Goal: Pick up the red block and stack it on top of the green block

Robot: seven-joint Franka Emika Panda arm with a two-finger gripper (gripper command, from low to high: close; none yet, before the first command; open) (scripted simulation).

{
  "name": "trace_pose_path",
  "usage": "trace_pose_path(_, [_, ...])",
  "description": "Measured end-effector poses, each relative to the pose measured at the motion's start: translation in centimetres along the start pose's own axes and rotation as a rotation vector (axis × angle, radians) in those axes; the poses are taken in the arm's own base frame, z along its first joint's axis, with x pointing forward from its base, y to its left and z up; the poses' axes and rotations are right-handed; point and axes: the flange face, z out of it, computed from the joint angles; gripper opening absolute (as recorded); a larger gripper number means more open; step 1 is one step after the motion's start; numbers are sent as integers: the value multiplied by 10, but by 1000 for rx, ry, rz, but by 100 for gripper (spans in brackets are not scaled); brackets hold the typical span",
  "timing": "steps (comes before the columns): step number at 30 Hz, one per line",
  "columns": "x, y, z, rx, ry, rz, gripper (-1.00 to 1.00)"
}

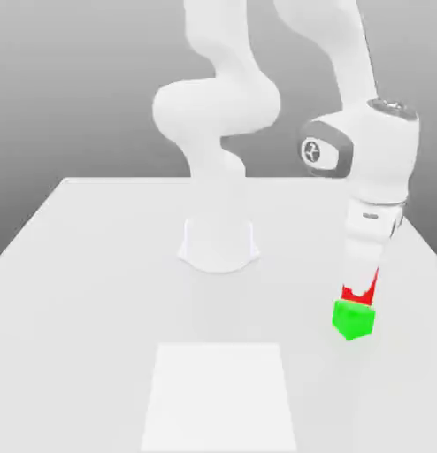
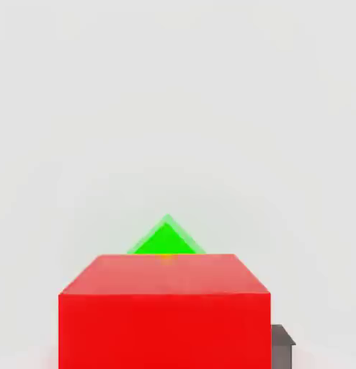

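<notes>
on the exterior view's right: the arm (image 1: 364, 97) reaches down from above, its white hand pointing at the table (image 1: 98, 265)
gripper (image 1: 361, 292): clamped on the red block, fingers down either side of it
red block (image 1: 360, 293): held in the gripper, seen as red slivers between and beside the fingers, directly above the green block
green block (image 1: 354, 319): on the table near the exterior view's right edge, turned so that one corner faces the camera
gap between blocks: cannot tell whether red touches green; they sit very close, red just over green's top
arm base (image 1: 218, 243): white pedestal near the table's middle, well apart from both blocks, toward the exterior view's left of them
pale patch (image 1: 220, 394): lighter rectangle on the table's near part, apart from the blocks
background: plain grey wall behind the table

at the hand view, looking down past the grip:
red block (image 2: 165, 310): large and close, top face and one side face showing, square to the camera
green block (image 2: 166, 240): a small green triangle peeking out just beyond the red block's far edge, lower down, rotated relative to red
finger (image 2: 282, 344): a dark grey tip beside the red block's side, touching it
table (image 2: 174, 108): plain pale surface beyond the blocks
</notes>
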Motion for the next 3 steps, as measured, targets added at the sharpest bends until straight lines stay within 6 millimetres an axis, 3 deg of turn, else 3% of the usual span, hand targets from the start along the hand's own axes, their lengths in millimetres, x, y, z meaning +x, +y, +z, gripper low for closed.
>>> trace_pose_path(1, [-1, 0, 5, 2, -1, 0, 100])
trace_pose_path(3, [-1, 0, 5, 2, -1, 0, 100])
